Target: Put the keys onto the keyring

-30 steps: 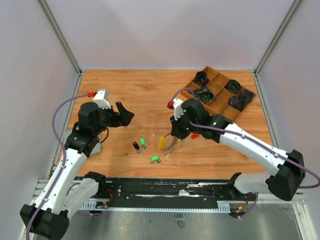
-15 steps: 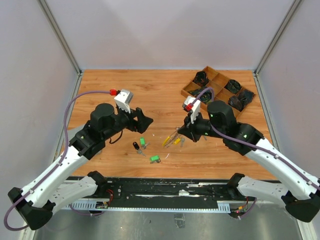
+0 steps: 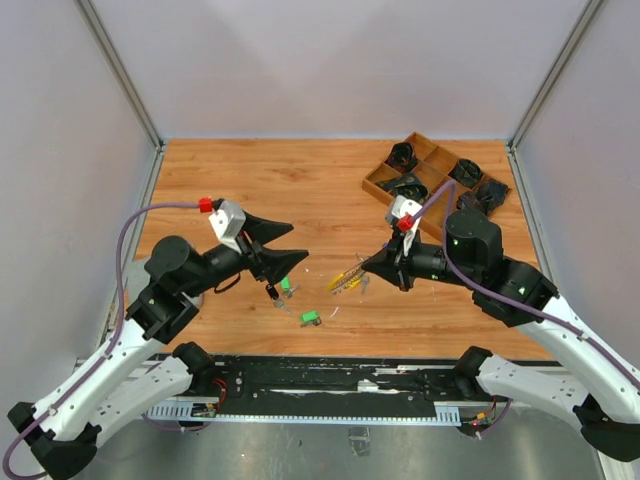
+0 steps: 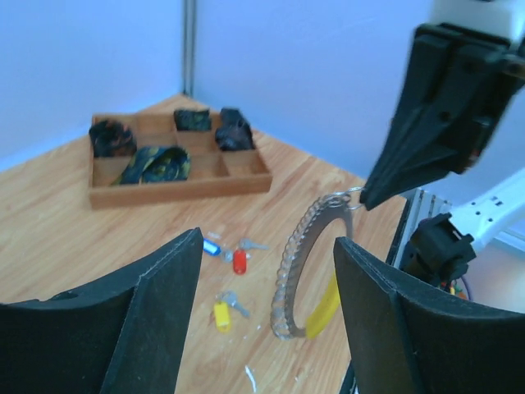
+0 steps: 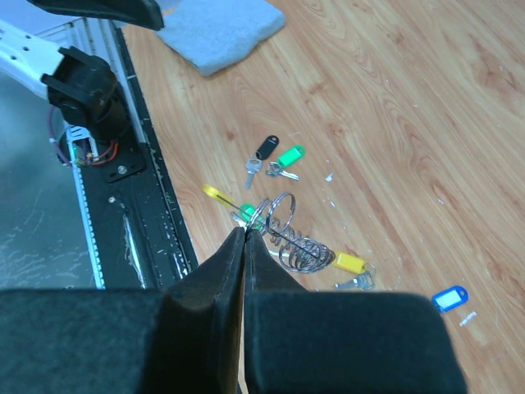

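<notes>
My right gripper (image 3: 378, 264) is shut on the top loop of the keyring (image 3: 345, 281), a silvery coil with a yellow curved piece, and holds it tilted above the table. In the right wrist view the shut gripper (image 5: 244, 234) pinches the keyring (image 5: 295, 242). My left gripper (image 3: 283, 244) is open and empty, facing the ring from the left; in its own view the keyring (image 4: 305, 254) hangs between its fingers (image 4: 156, 312). Keys lie on the wood: green (image 3: 285, 284), green (image 3: 310, 318), black (image 3: 271, 292), and in the left wrist view yellow (image 4: 221, 313), red (image 4: 239, 261), blue (image 4: 212, 247).
A wooden compartment tray (image 3: 437, 185) with dark bundles stands at the back right. A grey-blue pad (image 5: 217, 29) lies near the left arm. The black base rail (image 3: 330, 385) runs along the near edge.
My right gripper has lifted the keyring off the table and drawn back right. My left gripper has swung higher and turned its open jaws toward the ring.
</notes>
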Action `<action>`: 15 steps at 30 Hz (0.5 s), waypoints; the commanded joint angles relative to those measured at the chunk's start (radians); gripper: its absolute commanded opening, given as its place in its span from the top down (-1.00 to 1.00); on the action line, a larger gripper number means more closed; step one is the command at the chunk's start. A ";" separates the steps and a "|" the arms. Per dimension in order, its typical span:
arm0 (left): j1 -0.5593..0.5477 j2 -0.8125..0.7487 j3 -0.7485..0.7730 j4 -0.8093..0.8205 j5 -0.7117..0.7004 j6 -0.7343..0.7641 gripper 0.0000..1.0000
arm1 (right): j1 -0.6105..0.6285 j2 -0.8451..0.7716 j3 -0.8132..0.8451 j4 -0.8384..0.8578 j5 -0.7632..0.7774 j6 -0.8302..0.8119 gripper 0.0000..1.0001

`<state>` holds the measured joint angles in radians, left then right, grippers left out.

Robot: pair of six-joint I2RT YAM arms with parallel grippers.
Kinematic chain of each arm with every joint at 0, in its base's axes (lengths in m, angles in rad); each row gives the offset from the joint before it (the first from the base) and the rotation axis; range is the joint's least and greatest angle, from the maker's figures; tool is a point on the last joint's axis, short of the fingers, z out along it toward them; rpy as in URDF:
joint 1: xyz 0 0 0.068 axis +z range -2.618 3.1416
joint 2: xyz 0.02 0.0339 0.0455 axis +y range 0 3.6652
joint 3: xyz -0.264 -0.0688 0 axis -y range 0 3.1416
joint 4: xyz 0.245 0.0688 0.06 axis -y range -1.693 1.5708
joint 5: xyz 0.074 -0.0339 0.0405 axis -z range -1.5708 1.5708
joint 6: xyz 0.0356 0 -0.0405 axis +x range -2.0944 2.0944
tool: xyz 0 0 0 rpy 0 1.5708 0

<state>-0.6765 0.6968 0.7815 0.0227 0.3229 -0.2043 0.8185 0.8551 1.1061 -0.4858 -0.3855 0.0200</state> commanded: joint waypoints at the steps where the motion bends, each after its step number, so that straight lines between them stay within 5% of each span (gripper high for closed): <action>1: -0.006 -0.055 -0.053 0.221 0.140 0.042 -0.38 | -0.011 0.002 0.038 0.061 -0.096 -0.009 0.99; 6: -0.006 -0.027 -0.043 0.236 0.326 0.111 -0.21 | -0.011 0.022 0.054 0.080 -0.206 -0.050 0.99; 15: -0.025 -0.027 -0.042 0.243 0.449 0.142 -0.02 | -0.012 0.045 0.083 0.178 -0.345 -0.024 0.99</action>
<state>-0.6823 0.6788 0.7383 0.2237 0.6815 -0.0895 0.8185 0.9039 1.1473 -0.4107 -0.6384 -0.0082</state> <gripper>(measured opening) 0.530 0.010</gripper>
